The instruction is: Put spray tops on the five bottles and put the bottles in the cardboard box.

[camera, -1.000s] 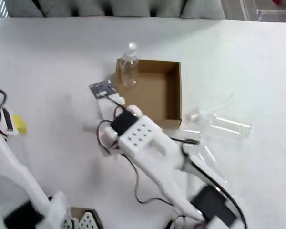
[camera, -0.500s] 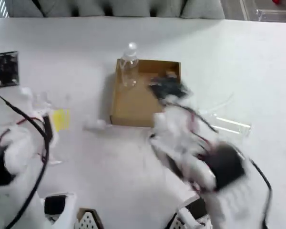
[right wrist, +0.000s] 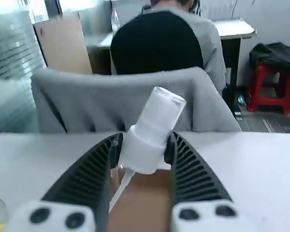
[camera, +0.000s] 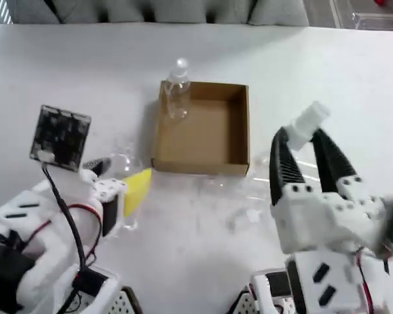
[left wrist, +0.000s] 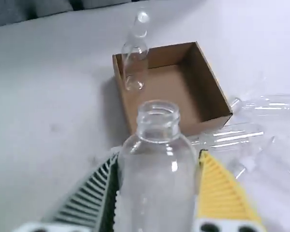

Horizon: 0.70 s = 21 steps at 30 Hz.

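Observation:
My left gripper (left wrist: pixel 157 160) is shut on a clear bottle (left wrist: pixel 154 169) with an uncapped neck, held upright between a grey and a yellow finger. In the high view the left gripper (camera: pixel 124 170) sits left of the cardboard box (camera: pixel 238 127). My right gripper (right wrist: pixel 145 140) is shut on a white spray top (right wrist: pixel 152 130), its tube hanging down. Seen from above, the right gripper (camera: pixel 300 135) holds the spray top (camera: pixel 309 122) to the right of the box. A capped bottle (camera: pixel 177 91) stands in the box's far left corner.
Loose clear bottles (camera: pixel 314 171) lie on the table right of the box, also seen from the left wrist (left wrist: pixel 263 104). Grey chair backs (right wrist: pixel 135 96) line the table's far edge, with a seated person behind.
The right arm swung from the box's left side over to the right and now holds the spray top up. The left arm came in from the left with the bottle.

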Tool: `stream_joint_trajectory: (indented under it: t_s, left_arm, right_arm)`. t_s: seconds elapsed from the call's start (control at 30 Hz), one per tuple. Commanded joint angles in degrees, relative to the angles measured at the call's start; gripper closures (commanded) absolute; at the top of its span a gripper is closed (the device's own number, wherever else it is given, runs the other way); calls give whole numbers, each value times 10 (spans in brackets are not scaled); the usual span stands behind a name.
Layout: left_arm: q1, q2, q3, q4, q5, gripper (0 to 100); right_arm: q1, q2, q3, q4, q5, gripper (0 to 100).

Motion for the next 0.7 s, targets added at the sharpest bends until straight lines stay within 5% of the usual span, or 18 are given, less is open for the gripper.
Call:
stream_joint_trajectory:
  t_s: [0.0,0.3,0.67]
  left_arm:
    - [20,-82,109,-94,7,979]
    - [21,-249,302,-264,7,978]
    - [120,-448,542,-459,3,979]
  right_arm:
    - [9,-20,-22,-59,-83,982]
    - [6,-22,-12,-180,-178,982]
    - [0,-21,174,-492,-201,982]
